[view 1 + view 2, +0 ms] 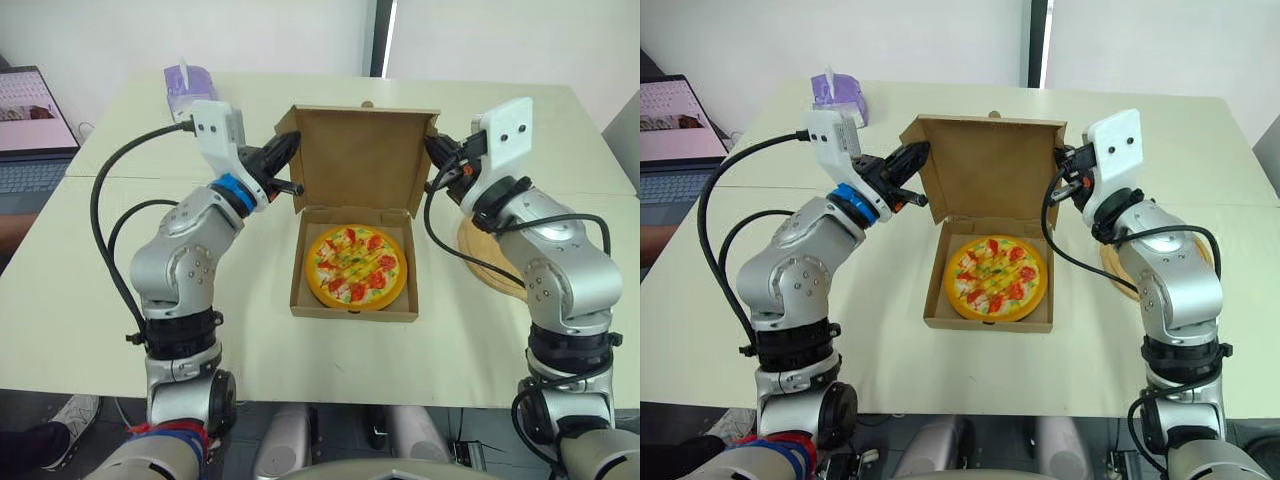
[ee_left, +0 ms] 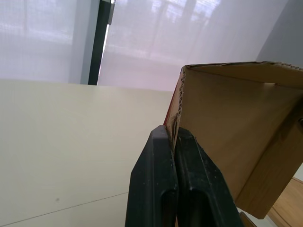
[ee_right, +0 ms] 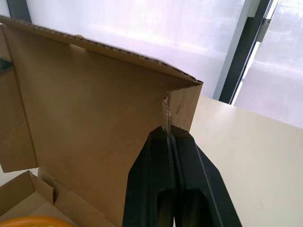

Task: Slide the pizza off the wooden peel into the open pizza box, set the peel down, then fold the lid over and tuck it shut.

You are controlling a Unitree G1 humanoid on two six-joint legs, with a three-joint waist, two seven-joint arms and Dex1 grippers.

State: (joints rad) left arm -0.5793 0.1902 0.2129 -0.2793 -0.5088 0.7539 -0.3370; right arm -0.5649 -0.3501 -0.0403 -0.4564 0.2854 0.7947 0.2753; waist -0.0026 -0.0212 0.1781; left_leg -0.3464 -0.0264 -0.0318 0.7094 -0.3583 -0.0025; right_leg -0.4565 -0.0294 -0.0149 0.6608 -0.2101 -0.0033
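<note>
Round tomato-topped pizza (image 1: pixel 357 265) sits inside brown cardboard pizza box (image 1: pixel 352 312). Round wooden peel (image 1: pixel 480 243) parked on cream table (image 1: pixel 250 340) beside right arm. Left gripper (image 2: pixel 173 137) and right gripper (image 3: pixel 169 135) each pinch a side flap of upright cardboard lid (image 1: pixel 360 160) (opposite edges, likely for even fold-down).

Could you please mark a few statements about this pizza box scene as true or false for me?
1. The pizza lies inside the pizza box. True.
2. The lid is folded down over the pizza. False: it stands upright, open.
3. The left pincer is shut on a side flap of the lid. True.
4. The right pincer holds the wooden peel. False: the peel lies on the table beside the right arm, and the right pincer is shut on the lid's other side flap.
</note>
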